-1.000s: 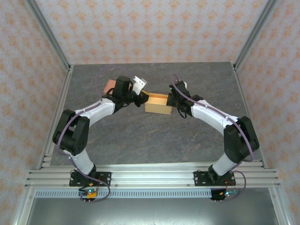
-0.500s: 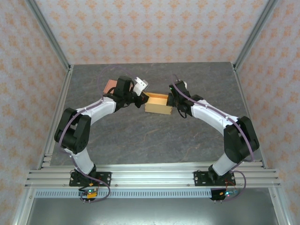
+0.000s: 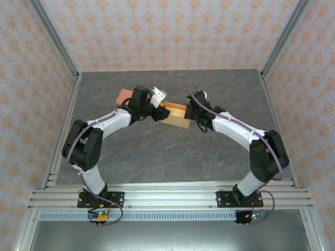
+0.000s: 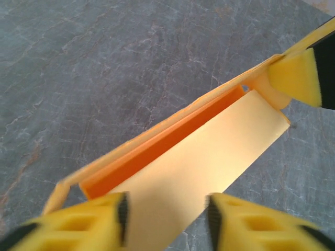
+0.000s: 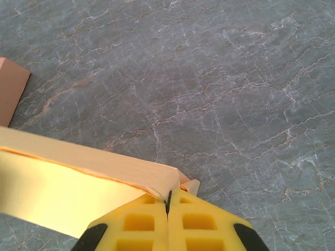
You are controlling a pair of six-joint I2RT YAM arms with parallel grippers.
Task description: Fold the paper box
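The paper box is tan outside and orange inside, and it lies between the two grippers at mid-table. My left gripper is at its left end. In the left wrist view this gripper is open, its yellow fingers standing apart on either side of a cream panel of the box. My right gripper is at the box's right end. In the right wrist view it is shut on a thin corner flap of the box. One of its yellow fingertips shows in the left wrist view at the box's far end.
A flat pinkish-brown piece lies on the grey stone-patterned table behind the left arm; its corner shows in the right wrist view. Metal frame posts and patterned walls enclose the table.
The left gripper's jaws have parted from shut to open. The left wrist has shifted slightly right, and the box now sits a little skewed. The right gripper has stayed shut on its flap.
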